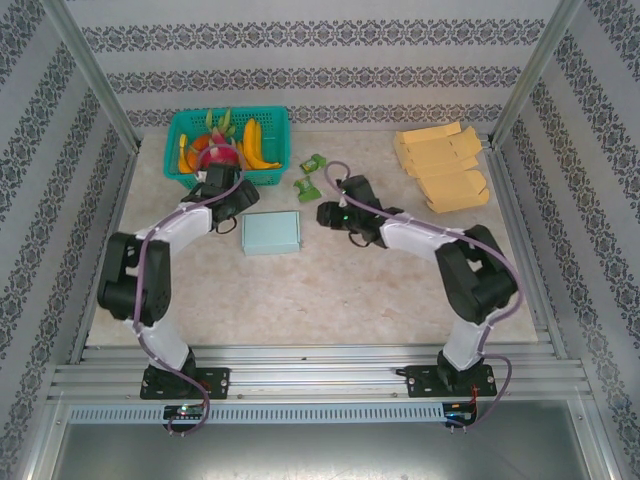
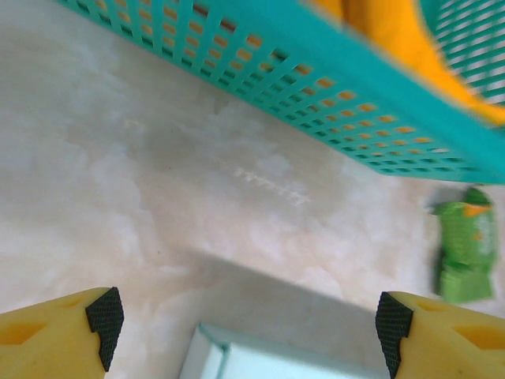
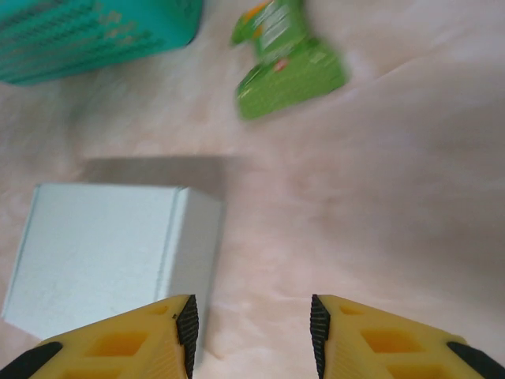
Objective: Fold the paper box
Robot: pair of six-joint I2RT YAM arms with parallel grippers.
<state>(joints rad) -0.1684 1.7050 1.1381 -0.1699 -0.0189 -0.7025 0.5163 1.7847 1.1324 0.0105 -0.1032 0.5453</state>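
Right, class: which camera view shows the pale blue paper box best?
The top external view: the paper box lies whole, all four edges visible. The right wrist view shows it closer but partly cut off. The left wrist view catches one corner.

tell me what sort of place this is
Most likely a robot lab cell rather than a home: an aluminium frame encloses the table, patterned wallpaper panels serve as walls, and props such as a teal fruit basket and tan paper boxes are laid out.

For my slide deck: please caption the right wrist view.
Open right gripper hovers by the pale blue paper box on the table, green snack packet beyond.
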